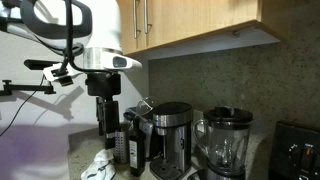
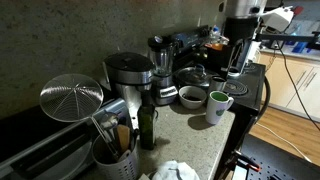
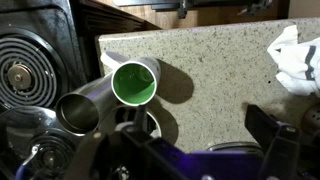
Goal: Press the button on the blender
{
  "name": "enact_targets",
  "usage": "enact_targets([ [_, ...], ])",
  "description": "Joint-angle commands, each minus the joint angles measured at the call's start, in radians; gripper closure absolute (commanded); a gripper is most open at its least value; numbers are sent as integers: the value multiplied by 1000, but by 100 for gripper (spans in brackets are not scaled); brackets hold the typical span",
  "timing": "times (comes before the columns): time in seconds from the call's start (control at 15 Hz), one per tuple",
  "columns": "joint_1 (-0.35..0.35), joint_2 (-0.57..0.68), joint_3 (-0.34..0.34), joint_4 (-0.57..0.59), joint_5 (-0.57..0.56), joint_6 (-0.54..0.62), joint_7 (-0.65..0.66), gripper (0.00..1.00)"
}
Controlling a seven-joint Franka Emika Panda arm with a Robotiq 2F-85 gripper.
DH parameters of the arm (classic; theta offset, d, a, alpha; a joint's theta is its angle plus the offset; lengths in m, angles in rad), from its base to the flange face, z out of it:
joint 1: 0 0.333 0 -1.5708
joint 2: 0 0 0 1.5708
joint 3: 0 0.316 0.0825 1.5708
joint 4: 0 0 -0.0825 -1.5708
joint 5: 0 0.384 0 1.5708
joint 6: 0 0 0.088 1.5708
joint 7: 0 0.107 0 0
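The gripper (image 1: 104, 120) hangs well apart from the coffee maker (image 1: 170, 130), jaws seemingly spread and empty — the wrist view is dim; the blender (image 1: 228, 140) stands just beside the coffee maker, on its far side; a low crossing could clip the coffee maker.

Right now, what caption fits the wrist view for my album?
Green-inside white mug seen from above on a speckled stone counter, shiny round metal container beside it.

**Kitchen corner under wood cabinets**

Wood cabinets (image 1: 200, 20) are mounted high on the wall, and a shadow is cast beneath them onto a dark speckled backsplash (image 1: 190, 75). A speckled stone counter (image 3: 200, 65) is seen below. A white wall (image 1: 30, 110) adjoins, and a wood-toned floor (image 2: 285, 128) is seen past the counter's end.
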Motion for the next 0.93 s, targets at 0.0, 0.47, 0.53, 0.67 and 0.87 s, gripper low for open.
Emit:
enact_targets([
  [0.0,3,0,-2,2,-1,-3,1,0],
  [0.47,1,23,16,-9,13,15,63,0],
  [0.53,-5,34,26,-23,17,53,109,0],
  [0.67,-18,78,39,-34,21,117,214,0],
  [0.87,-40,160,52,-42,7,274,349,0],
])
